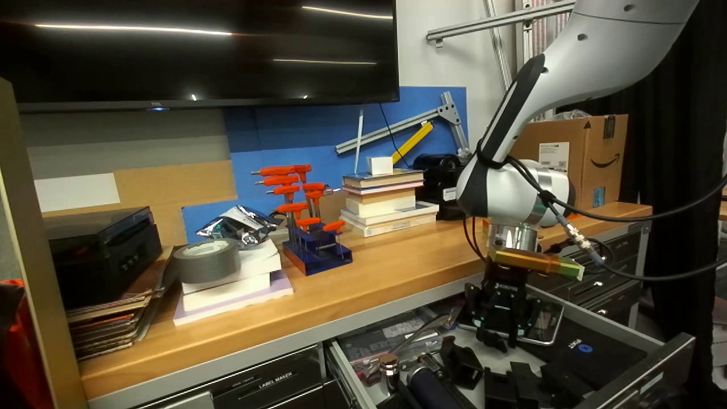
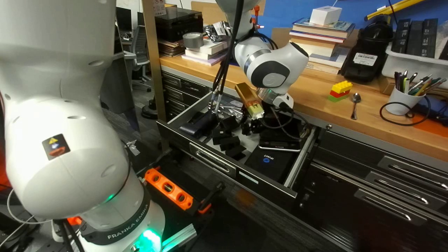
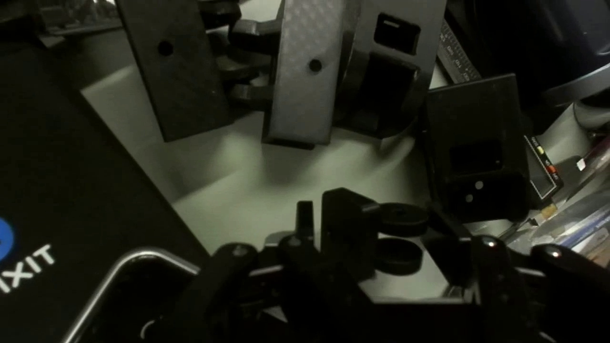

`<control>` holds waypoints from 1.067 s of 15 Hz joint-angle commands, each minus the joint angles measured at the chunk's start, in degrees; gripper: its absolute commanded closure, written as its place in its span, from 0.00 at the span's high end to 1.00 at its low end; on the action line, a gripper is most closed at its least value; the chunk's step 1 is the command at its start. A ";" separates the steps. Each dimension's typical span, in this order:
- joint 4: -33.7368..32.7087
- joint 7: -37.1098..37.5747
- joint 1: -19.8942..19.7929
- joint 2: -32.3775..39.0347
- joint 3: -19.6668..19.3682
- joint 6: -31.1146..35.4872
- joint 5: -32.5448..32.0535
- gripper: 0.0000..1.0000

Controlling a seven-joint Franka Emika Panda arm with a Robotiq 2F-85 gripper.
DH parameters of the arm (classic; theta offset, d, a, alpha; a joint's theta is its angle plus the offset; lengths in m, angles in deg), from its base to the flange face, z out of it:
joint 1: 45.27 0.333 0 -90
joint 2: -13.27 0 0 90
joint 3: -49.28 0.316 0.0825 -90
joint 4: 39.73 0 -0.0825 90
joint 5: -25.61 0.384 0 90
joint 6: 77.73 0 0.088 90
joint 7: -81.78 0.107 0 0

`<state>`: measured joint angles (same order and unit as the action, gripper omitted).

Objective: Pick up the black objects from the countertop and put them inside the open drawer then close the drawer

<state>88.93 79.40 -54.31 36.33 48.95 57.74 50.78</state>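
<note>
Light brown wooden bench top [image 1: 397, 267] sits higher than the open drawer [image 2: 226, 169]. Dull black lumps [image 3: 305, 105], boxy, some with holes, lie inside it. I can't tell if the gripper [image 1: 504, 338] holds one.

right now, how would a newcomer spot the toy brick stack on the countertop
Find the wooden countertop, then the book stack on it. In an exterior view, the toy brick stack stands nearer the camera than those books, just left of the metal spoon. Its bands, yellow over red over green, set it apart from the silver spoon and the white pen cup.
</note>
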 commanded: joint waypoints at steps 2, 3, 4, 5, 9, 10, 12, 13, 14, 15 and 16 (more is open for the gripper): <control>-0.28 0.48 -0.03 -0.93 -0.11 -2.93 0.01 0.99; 0.13 2.62 0.76 -1.47 -0.88 -3.48 -1.52 1.00; 1.23 6.39 2.05 -2.85 -2.09 -3.60 -3.75 1.00; 2.36 11.55 3.65 -4.17 -3.60 -3.72 -6.65 1.00; 7.32 29.21 8.44 -10.78 -7.94 -7.18 -15.80 1.00; 8.76 33.57 10.16 -12.67 -9.26 -8.60 -17.45 1.00; 12.10 42.13 12.44 -16.51 -10.63 -10.78 -20.09 1.00; 13.76 46.56 13.20 -18.25 -10.83 -11.79 -21.06 1.00; 16.12 50.20 11.69 -20.33 -8.42 -11.78 -21.01 1.00; 18.22 52.70 11.60 -22.03 -7.70 -11.27 -20.49 1.00; 21.11 54.89 11.38 -23.83 -6.75 -9.24 -19.54 1.00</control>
<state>102.08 126.28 -42.78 20.15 40.29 46.57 31.37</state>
